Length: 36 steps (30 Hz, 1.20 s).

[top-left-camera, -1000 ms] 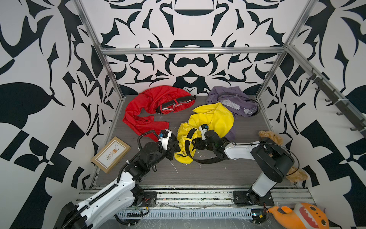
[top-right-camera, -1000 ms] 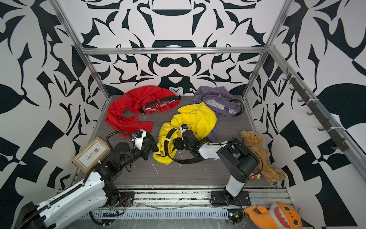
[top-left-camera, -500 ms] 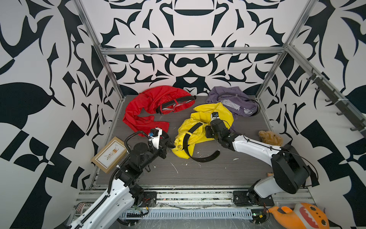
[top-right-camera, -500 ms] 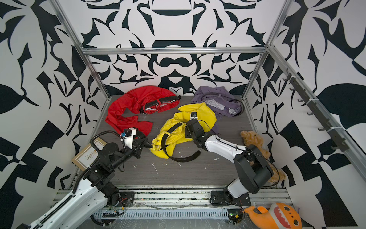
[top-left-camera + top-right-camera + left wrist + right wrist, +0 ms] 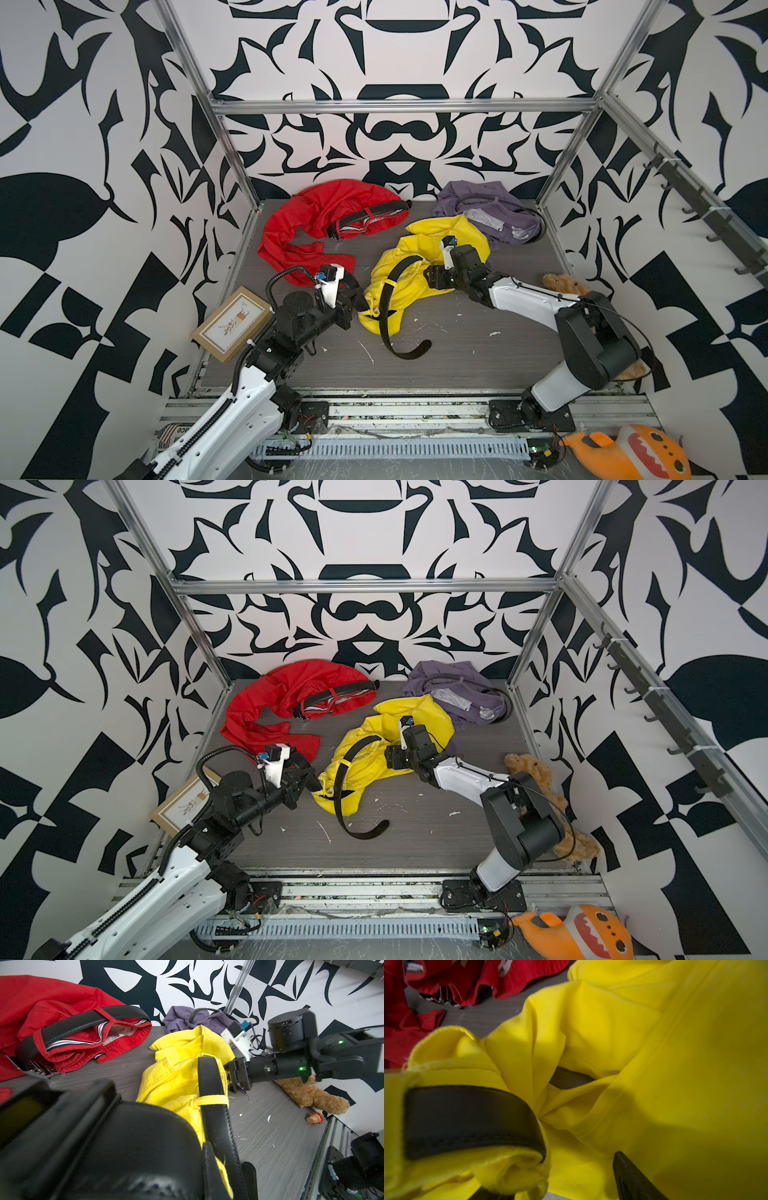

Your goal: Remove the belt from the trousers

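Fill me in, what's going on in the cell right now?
Both arms are on the yellow trousers, working the black belt out. The left end effector is shut at the trousers' edge beside the belt; what it pinches is unclear. The right end effector presses into the yellow fabric from the opposite side, jaws wide open. The belt is threaded through at least one loop, its free end curled on the table. Not out yet.

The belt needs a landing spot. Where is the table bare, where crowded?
Barest: the front stretch of table between the loose end of the belt, the right arm and the front rail. A narrow gap separates red trousers and yellow trousers. Crowded: the back, with purple trousers; picture frame left, teddy bear right.
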Available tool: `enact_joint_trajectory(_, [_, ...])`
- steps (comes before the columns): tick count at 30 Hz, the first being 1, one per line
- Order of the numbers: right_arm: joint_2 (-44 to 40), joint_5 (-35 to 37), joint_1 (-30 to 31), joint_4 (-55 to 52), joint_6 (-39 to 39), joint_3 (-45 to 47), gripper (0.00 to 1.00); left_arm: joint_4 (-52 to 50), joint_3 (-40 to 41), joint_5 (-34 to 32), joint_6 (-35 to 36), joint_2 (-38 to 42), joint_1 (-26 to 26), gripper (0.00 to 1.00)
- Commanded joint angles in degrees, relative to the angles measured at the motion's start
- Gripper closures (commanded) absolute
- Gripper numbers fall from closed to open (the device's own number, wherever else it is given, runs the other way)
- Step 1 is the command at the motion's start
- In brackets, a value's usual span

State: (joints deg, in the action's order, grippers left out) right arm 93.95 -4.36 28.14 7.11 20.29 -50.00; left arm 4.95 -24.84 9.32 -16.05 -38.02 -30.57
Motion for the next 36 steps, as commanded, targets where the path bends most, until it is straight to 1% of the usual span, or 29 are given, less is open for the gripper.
enact_joint_trajectory(1, [2.67,-4.52,1.24,10.06,0.10,-1.29,0.20,3.81,-0.75,0.59,-0.62,0.70,0.34,1.00])
enact_joint_trajectory(3, [4.84,-6.36,1.25,16.29,1.19,-0.78,0.20,3.41,-0.57,0.40,-0.61,0.99,0.42,1.00])
enact_joint_trajectory(5, [7.04,-8.94,1.26,21.06,1.97,-1.07,0.22,3.05,-0.26,0.18,-0.72,1.35,0.42,1.00])
enact_joint_trajectory(6, [8.07,-10.57,1.23,23.79,2.75,-1.12,0.25,2.90,-0.13,0.08,-0.89,1.54,0.42,1.00])
enact_joint_trajectory(9, [10.41,-16.46,1.39,34.33,5.93,-0.27,0.27,2.43,0.09,-0.27,-1.08,2.13,0.42,1.00])
enact_joint_trajectory(12, [12.25,-13.93,2.53,33.23,5.88,-1.97,0.29,2.30,0.36,-0.43,-1.26,2.42,0.42,1.00])
enact_joint_trajectory(13, [12.91,-12.29,2.83,32.49,5.72,-2.56,0.34,2.39,0.50,-0.41,-1.21,2.38,0.42,1.00])
enact_joint_trajectory(16, [13.81,-6.50,2.85,30.24,6.45,-3.23,0.64,2.43,0.58,-0.48,-1.30,2.55,0.46,1.00])
enact_joint_trajectory(17, [13.59,-3.89,2.85,27.87,6.35,-3.73,0.73,2.37,0.58,-0.60,-1.35,2.73,0.45,1.00])
enact_joint_trajectory(19, [12.83,0.40,2.87,24.54,5.20,-4.40,0.82,1.68,0.42,-1.04,-1.25,3.46,0.51,1.00])
enact_joint_trajectory(22, [9.90,9.43,2.83,16.06,2.15,-6.18,0.86,-0.18,-0.19,-1.62,-0.48,5.07,0.76,1.00])
enact_joint_trajectory(23, [8.61,12.46,2.81,11.56,1.22,-7.04,0.88,-0.82,-0.49,-1.74,-0.28,5.50,0.98,1.00])
enact_joint_trajectory(24, [6.94,14.72,2.72,8.39,-0.01,-7.88,0.88,-1.57,-0.88,-1.80,0.03,6.01,1.26,1.00])
enact_joint_trajectory(25, [5.17,18.86,2.61,4.33,-1.48,-8.87,0.88,-2.14,-1.29,-1.71,0.28,6.41,1.66,1.00])
enact_joint_trajectory(29, [-2.22,26.27,0.93,-11.11,-6.58,-13.05,0.88,-2.63,-3.00,-0.58,1.08,6.66,3.63,1.00])
enact_joint_trajectory(32, [-7.30,29.22,-2.21,-21.75,-9.56,-15.14,0.87,-1.67,-4.47,1.32,1.24,5.29,5.39,1.00])
enact_joint_trajectory(34, [-10.66,29.06,-5.89,-27.87,-9.90,-15.81,0.84,-0.39,-5.25,3.18,0.87,3.92,6.73,1.00])
enact_joint_trajectory(36, [-13.68,28.35,-9.55,-31.63,-10.18,-15.53,0.81,1.06,-5.57,4.54,0.14,2.62,8.09,1.00])
